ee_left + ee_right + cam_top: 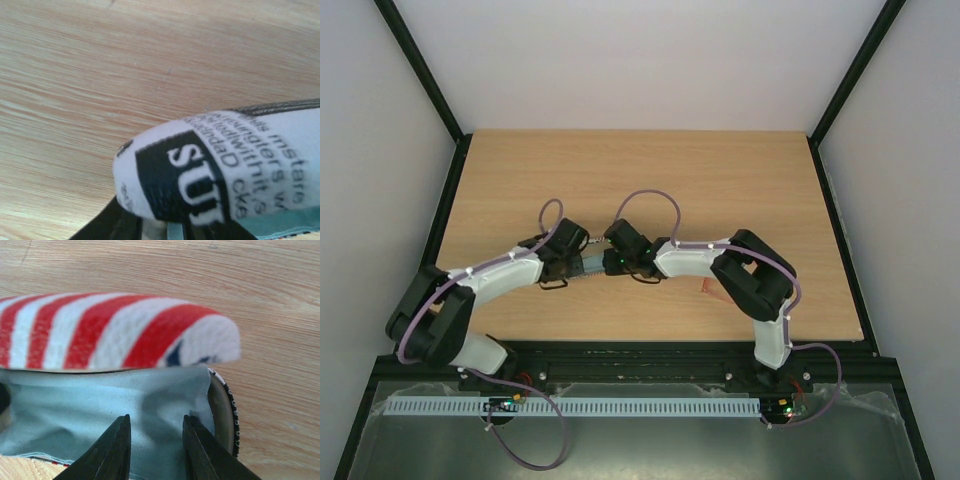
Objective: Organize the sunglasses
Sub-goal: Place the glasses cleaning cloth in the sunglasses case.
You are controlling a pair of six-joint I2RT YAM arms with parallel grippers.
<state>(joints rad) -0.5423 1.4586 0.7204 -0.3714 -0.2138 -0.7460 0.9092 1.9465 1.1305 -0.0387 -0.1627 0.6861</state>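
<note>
The flag-patterned case (590, 266) lies mid-table between both grippers. In the right wrist view its red-and-white striped lid (115, 330) stands raised over a light blue cloth (75, 405) that lies inside, and my right gripper (156, 427) is open just over the cloth. In the left wrist view the printed end of the case (215, 170) fills the lower right. It hides most of my left gripper (170, 227), whose dark fingers show under it. A thin red-orange outline by the right arm's elbow looks like the sunglasses (708, 288), partly hidden.
The wooden table (650, 180) has black rails along its left and right sides. White walls close in on three sides. Both arms bend inward over the near middle of the table.
</note>
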